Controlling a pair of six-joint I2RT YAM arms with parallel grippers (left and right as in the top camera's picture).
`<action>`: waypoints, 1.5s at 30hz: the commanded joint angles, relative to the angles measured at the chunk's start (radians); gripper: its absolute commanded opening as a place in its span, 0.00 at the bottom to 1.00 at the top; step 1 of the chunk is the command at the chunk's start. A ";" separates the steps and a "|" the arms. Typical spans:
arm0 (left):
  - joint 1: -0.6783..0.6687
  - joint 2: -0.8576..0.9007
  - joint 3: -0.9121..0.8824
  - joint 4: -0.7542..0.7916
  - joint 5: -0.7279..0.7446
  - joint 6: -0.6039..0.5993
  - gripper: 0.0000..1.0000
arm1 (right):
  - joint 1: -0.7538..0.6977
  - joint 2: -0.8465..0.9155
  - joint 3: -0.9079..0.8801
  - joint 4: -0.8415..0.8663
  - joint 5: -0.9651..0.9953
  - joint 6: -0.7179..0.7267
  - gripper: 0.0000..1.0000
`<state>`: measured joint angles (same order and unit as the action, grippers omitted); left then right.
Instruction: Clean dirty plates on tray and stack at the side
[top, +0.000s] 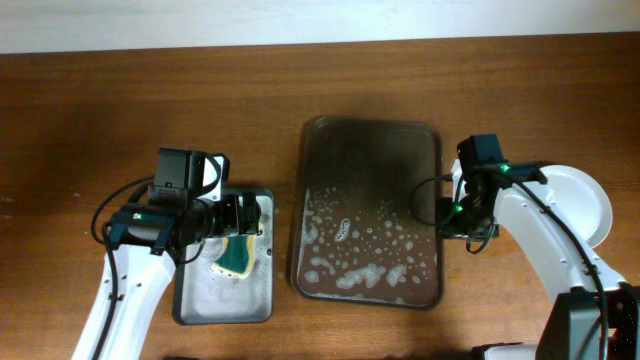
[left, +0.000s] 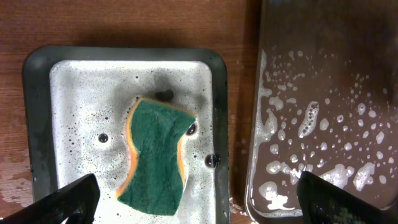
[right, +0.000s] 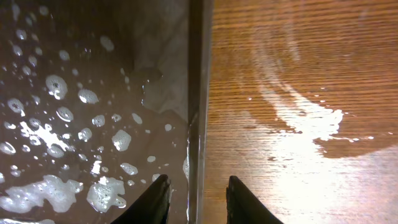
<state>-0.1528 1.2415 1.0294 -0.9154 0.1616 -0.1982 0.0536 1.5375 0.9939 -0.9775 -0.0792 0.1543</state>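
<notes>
The large brown tray (top: 370, 125) holds soapy water and suds, with no plate on it. A white plate (top: 585, 200) lies on the table at the far right, partly under my right arm. A green and yellow sponge (top: 238, 258) lies in the small grey tray (top: 225, 305) of foam. My left gripper (top: 240, 213) is open and empty above the sponge (left: 155, 155). My right gripper (top: 447, 212) is closing, and its fingers (right: 198, 186) straddle the brown tray's right rim (right: 196, 93) without gripping it.
The wooden table (right: 298, 118) to the right of the brown tray is wet and glossy. The small grey tray (left: 37, 124) sits just left of the brown tray (left: 336, 74), with a narrow strip of table between them.
</notes>
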 joint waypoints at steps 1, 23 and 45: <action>0.005 -0.008 0.021 0.002 0.011 0.006 1.00 | 0.005 0.012 -0.082 0.075 -0.026 -0.019 0.31; 0.005 -0.008 0.021 0.002 0.010 0.006 1.00 | 0.005 0.012 -0.262 0.276 0.111 -0.099 0.04; 0.005 -0.008 0.021 0.002 0.011 0.006 0.99 | 0.005 0.012 -0.263 0.303 0.205 -0.225 0.04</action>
<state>-0.1528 1.2415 1.0294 -0.9150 0.1616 -0.1982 0.0544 1.5341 0.7517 -0.7010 0.0071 0.0067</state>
